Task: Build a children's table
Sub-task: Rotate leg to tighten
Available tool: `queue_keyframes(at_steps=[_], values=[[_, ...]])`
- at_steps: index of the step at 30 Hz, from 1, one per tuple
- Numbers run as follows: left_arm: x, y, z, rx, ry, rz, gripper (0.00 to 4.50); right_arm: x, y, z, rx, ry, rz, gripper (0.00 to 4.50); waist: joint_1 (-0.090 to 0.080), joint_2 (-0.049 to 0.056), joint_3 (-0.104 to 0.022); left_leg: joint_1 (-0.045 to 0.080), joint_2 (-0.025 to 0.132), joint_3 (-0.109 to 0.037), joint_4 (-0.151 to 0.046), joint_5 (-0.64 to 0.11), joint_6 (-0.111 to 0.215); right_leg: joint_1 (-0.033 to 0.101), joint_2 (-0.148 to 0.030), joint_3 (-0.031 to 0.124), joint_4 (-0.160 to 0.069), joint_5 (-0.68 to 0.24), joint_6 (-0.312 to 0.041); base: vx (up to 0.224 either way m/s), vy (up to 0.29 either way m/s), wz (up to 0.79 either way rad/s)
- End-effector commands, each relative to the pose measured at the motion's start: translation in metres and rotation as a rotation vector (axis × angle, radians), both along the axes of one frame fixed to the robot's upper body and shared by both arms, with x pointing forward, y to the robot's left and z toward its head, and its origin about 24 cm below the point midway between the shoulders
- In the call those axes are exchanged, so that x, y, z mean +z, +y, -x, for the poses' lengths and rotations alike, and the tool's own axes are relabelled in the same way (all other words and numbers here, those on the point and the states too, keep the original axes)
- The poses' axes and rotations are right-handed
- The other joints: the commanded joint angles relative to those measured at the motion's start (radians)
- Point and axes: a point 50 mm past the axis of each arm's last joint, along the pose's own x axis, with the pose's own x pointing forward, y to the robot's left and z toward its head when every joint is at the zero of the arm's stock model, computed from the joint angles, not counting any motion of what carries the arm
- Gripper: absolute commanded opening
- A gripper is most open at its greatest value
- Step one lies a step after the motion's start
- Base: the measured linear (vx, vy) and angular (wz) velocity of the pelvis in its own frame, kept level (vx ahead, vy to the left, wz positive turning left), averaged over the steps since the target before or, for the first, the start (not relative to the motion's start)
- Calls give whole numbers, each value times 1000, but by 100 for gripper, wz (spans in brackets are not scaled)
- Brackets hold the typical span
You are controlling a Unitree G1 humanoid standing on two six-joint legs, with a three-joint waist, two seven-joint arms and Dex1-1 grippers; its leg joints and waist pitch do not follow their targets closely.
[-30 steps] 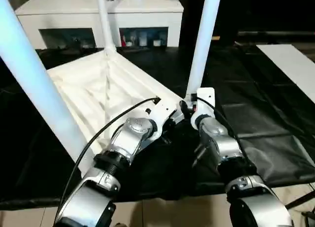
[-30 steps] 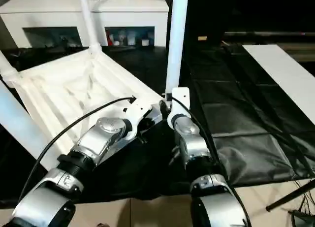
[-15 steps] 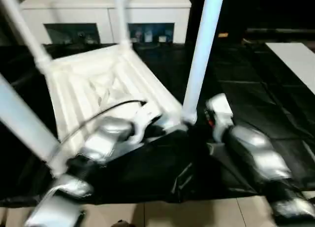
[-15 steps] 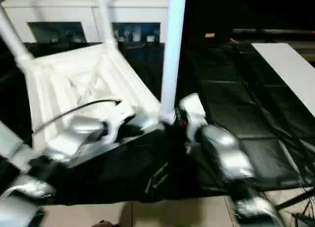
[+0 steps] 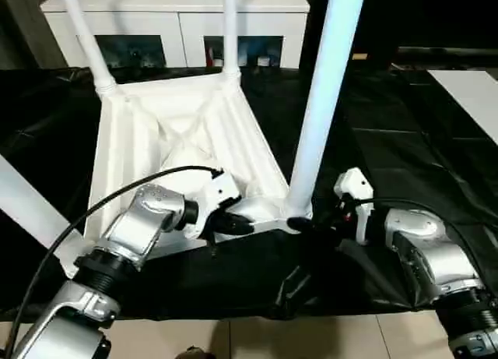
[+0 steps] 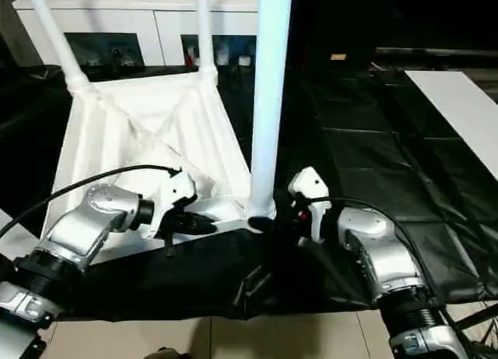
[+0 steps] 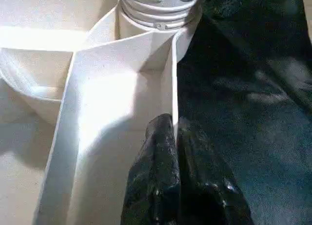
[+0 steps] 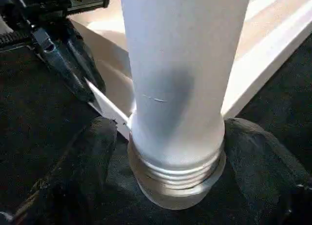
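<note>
With the upturned tabletop (image 5: 167, 153) on the black sheet (image 5: 405, 172), the left gripper (image 7: 171, 137) pinches its rim with closed jaws and the right gripper's (image 8: 170, 137) open jaws straddle the nearest leg (image 5: 319, 117), whose exposed threads could cross-thread or wobble loose.

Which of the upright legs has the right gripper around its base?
The near leg at the tabletop corner closest to the robot: the right gripper straddles its threaded base. The two far legs stand untouched by the cabinet.
</note>
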Motion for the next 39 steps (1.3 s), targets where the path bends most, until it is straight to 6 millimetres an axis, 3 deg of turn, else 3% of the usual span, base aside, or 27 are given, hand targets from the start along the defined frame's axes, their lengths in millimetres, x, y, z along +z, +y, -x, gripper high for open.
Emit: queue_keyframes(at_steps=[1, 3, 4, 10, 19, 23, 26, 28, 30, 31, 33, 34, 39], values=[[15, -15, 2, -93, -40, 64, 0, 4, 6, -4, 32, -21, 13, 370, -4, -8, -64, 31, 61, -26, -68, -114, 81, 36, -62, 36, -55, 44, -287, 0, 0, 0], [15, -15, 2, -95, -42, 57, 0, 3, 5, -6, 29, -21, 32, 370, -3, -8, -65, 31, 60, -26, -66, -104, 86, 36, -63, 37, -54, 58, -290, 0, 0, 0], [16, -15, 3, -97, -41, 56, 0, 3, 5, -6, 28, -12, 29, 346, -3, -8, -65, 31, 60, -25, -65, -100, 89, 37, -63, 37, -54, 61, -291, 0, 0, 0], [16, -14, 2, -97, -36, 57, 0, 3, 4, -10, 17, 12, 2, 304, 0, -9, -67, 29, 59, -25, -62, -79, 102, 38, -62, 34, -49, 89, -295, 0, 0, 0], [13, -14, 2, -83, -32, 40, 0, -4, 3, -10, 23, 8, 59, 274, -1, -9, -65, 30, 60, -26, -64, -110, 85, 37, -63, 34, -52, 35, -289, 0, 0, 0], [9, -19, -3, -4, -41, 26, 0, -10, 3, -24, -186, -30, 82, 273, -9, -11, -63, 29, 58, -26, -65, -128, 71, 35, -63, 35, -56, 7, -288, 0, 0, 0], [3, -31, -9, 93, -54, 34, 0, -15, 7, -35, -406, -27, 48, 272, -25, -9, -58, 28, 57, -28, -71, -167, 36, 33, -64, 36, -62, -65, -279, 0, 0, 0], [0, -43, -15, 182, -58, 52, 0, -19, 13, -41, -553, -3, 23, 272, -35, -13, -60, 29, 55, -30, -74, -195, 7, 35, -64, 36, -68, -115, -266, 0, 0, 0], [-1, -56, -21, 259, -61, 67, 0, -23, 21, -45, -669, 12, 35, 272, -39, -15, -61, 24, 52, -30, -73, -179, 8, 36, -63, 36, -69, -101, -256, 0, 0, 0], [-2, -64, -25, 315, -71, 71, 0, -26, 29, -48, -734, 28, 42, 272, -37, -11, -61, 27, 52, -30, -73, -178, 7, 34, -63, 37, -69, -93, -256, 0, 0, 0], [-1, -73, -31, 380, -89, 70, 0, -27, 39, -52, -819, 50, 21, 272, -36, -14, -63, 30, 49, -27, -69, -170, 18, 33, -64, 39, -73, -78, -254, 0, 0, 0], [0, -78, -35, 424, -102, 77, 0, -27, 44, -54, -871, 59, 18, 272, -36, -10, -62, 30, 49, -27, -69, -169, 22, 30, -64, 40, -73, -73, -256, 0, 0, 0], [4, -89, -43, 498, -137, 69, 0, -24, 74, -60, -896, 42, 28, 272, -32, -9, -64, 29, 49, -28, -72, -166, 25, 33, -63, 36, -74, -52, -243, 0, 0, 0]])
